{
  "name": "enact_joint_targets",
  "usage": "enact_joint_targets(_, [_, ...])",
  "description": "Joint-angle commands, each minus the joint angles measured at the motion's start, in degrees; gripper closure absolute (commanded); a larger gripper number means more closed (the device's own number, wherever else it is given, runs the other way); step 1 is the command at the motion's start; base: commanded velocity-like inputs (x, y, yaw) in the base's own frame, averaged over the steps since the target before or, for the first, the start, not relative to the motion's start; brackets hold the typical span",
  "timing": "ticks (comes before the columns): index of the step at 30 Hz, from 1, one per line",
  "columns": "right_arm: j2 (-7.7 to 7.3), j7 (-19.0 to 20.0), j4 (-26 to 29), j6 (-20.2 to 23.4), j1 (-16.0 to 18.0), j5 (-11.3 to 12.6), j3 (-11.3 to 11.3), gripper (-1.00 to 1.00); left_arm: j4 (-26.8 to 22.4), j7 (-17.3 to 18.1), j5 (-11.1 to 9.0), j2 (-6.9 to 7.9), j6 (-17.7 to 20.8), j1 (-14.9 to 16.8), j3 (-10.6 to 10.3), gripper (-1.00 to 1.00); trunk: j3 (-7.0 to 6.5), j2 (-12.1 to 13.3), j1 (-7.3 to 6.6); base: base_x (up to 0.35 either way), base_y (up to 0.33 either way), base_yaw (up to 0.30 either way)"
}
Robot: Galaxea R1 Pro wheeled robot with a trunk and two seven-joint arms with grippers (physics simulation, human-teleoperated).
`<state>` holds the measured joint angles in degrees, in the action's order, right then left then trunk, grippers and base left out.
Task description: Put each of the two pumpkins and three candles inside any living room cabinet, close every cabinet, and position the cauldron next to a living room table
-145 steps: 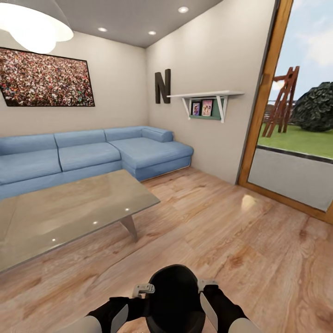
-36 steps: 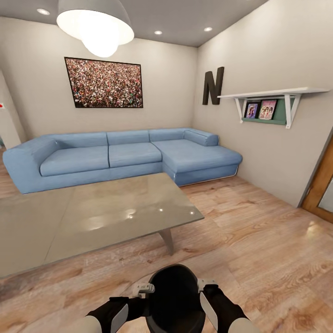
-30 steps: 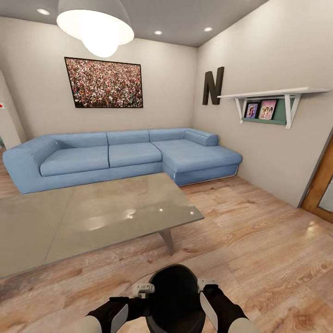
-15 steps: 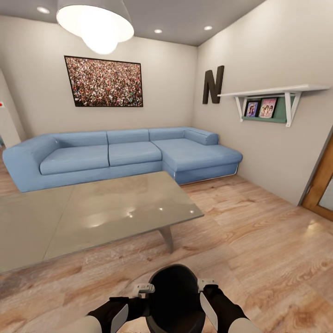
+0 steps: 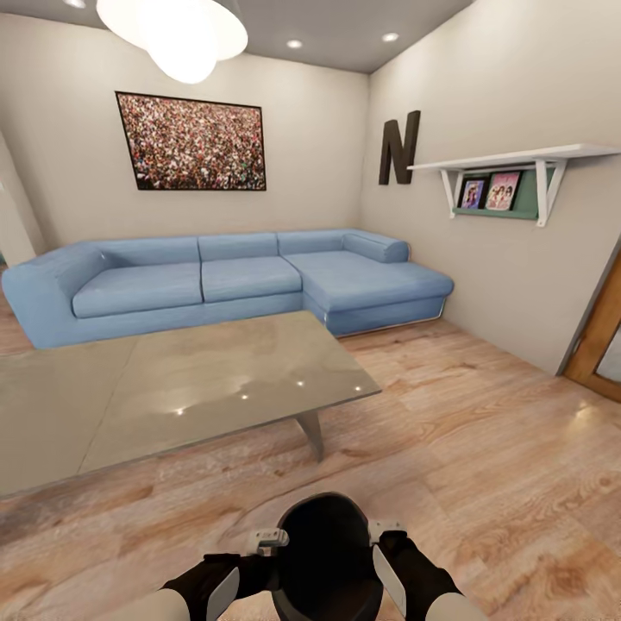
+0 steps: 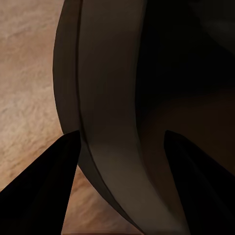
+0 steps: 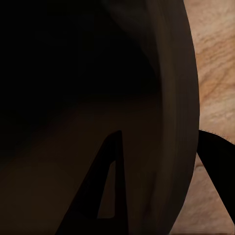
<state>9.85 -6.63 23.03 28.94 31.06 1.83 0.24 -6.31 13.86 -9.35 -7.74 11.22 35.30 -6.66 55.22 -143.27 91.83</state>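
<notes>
A: Item 1, cauldron (image 5: 326, 556): black, round, wide mouth up. Where is it?

B: Low centre of the head view, in front of the trunk, carried between both arms above the wood floor (image 5: 483, 448). It touches neither the floor nor the bench (image 5: 172, 388).

A: Item 2, left gripper (image 6: 120, 147)?

B: Fingers straddle the cauldron's rim, one outside the wall and one over the dark inside (left wrist view). Narrow, clamped on the rim as far as shows. In the head view its pale body sits against the cauldron's left side.

A: Item 3, right gripper (image 7: 159, 147)?

B: Same on the opp. side: one finger inside the pot, the other outside against the floor, rim between them. Holding the cauldron.

A: Item 4, surroundings?

B: Low glass-topped bench ahead and left, near the cauldron but apart from it. Blue corner sofa (image 5: 233, 280) behind it along the back wall. Crowd picture (image 5: 191, 142) above the sofa, big dark letter N (image 5: 398, 147) on the right wall, white shelf (image 5: 517, 159) w/ two small framed photos beside it. Lit lamp (image 5: 177, 30) overhead; wooden door frame (image 5: 595, 332) at the right edge.
</notes>
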Motion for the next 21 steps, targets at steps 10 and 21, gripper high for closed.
enact_joint_targets(10, [-0.01, -0.5, 0.3, -0.1, 0.1, -1.2, 0.4, 1.0, 0.1, -0.1, 0.8, 0.06, 0.2, 0.0, 0.4, 1.0, 1.61, -0.1, 0.16, 0.0, 0.0, 0.0])
enact_joint_targets(21, [-0.01, -0.5, 0.3, -0.1, 0.1, -1.2, 0.4, 1.0, 0.1, -0.1, 0.8, 0.09, 0.2, 0.0, 0.4, 1.0, 1.61, -0.1, 0.16, 0.048, 0.0, 0.0])
